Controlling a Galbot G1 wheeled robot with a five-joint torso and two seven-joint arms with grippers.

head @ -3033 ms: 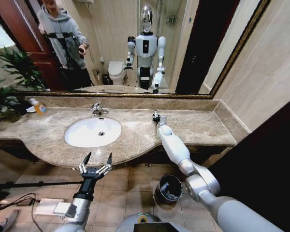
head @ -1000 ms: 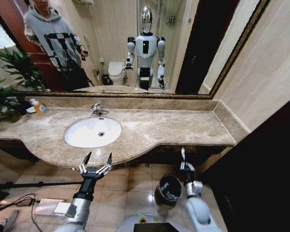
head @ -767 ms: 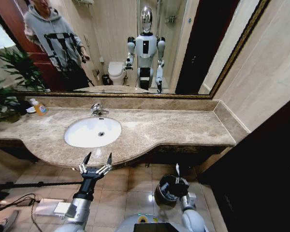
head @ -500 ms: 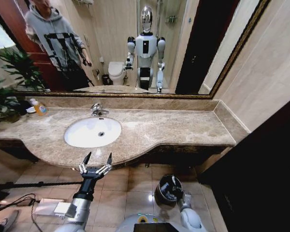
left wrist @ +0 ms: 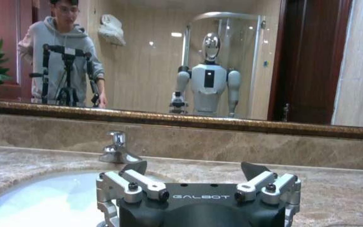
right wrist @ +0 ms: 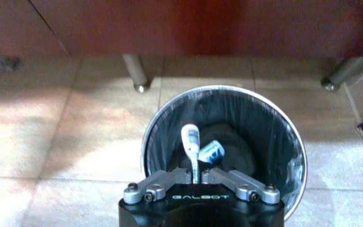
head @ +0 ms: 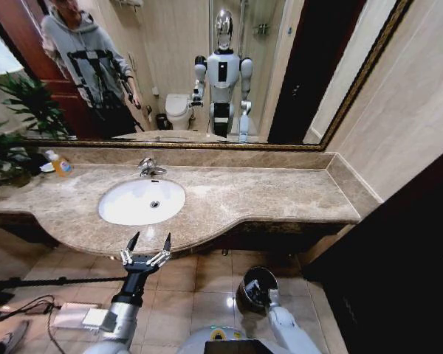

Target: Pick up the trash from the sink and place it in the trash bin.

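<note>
Right hand [right wrist: 196, 176] is hanging low over the trash bin [right wrist: 168, 113] on the tiled floor, under the bench [head: 280, 193] edge. In the head view this hand [head: 263, 293] is merging with the dark bin [head: 245, 279]; its fingers are hard to make out there. The right wrist view is showing them drawn together, pinching the lower end of a white tube [right wrist: 190, 146] with blue marks. The tube's long axis is running from the fingertips out over the bin's opening, free end pointing away from the hand. A second small item with blue print [right wrist: 211, 152] is lying just beside it inside the bin; other contents are lost in the dark liner.

Left hand [head: 145, 254] is waiting in front of the bench, below the sink [head: 142, 200], fingers spread apart. The left wrist view is showing the left hand [left wrist: 195, 176], the faucet [left wrist: 116, 148] and part of the basin [left wrist: 49, 204]; the basin's lower portion is cut off.
</note>
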